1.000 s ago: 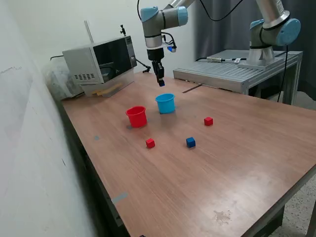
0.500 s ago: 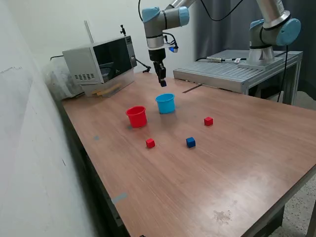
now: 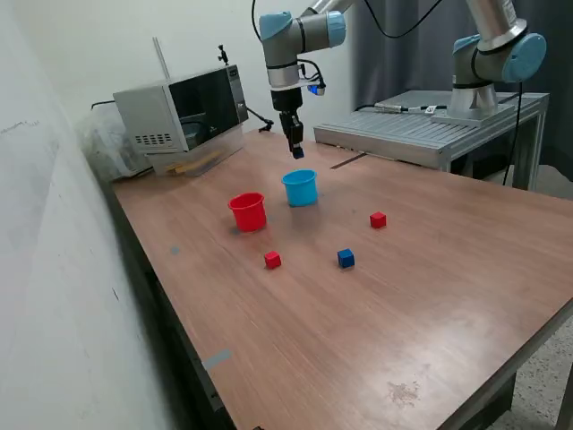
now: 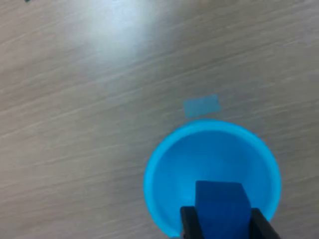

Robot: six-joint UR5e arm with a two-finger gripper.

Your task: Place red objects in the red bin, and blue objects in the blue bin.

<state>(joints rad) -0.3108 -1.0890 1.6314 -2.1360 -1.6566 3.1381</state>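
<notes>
Exterior view: wood-grain tabletop (image 3: pixel 421 296), microwave (image 3: pixel 183 112) behind. Gripper (image 3: pixel 295 152) hangs above blue cup (image 3: pixel 300 187); red cup (image 3: pixel 248 211) just beside it. Two red cubes (image 3: pixel 272 260) (image 3: pixel 378 219) and one blue cube (image 3: pixel 346 258) lie loose, well apart from gripper; its load unreadable here.

Wrist view: gripper (image 4: pixel 223 221) clamped on second blue cube (image 4: pixel 221 204), directly over cup mouth (image 4: pixel 164 164). Cube looks light, rigid, flat-sided; grip on opposite faces suits it. Cup probably tips easily.

Even, bright room light, soft shadows beside the cups; wrist view slightly soft, with a pale glare patch on the bench (image 4: pixel 114 35) beyond the blue cup (image 4: pixel 164 169).
</notes>
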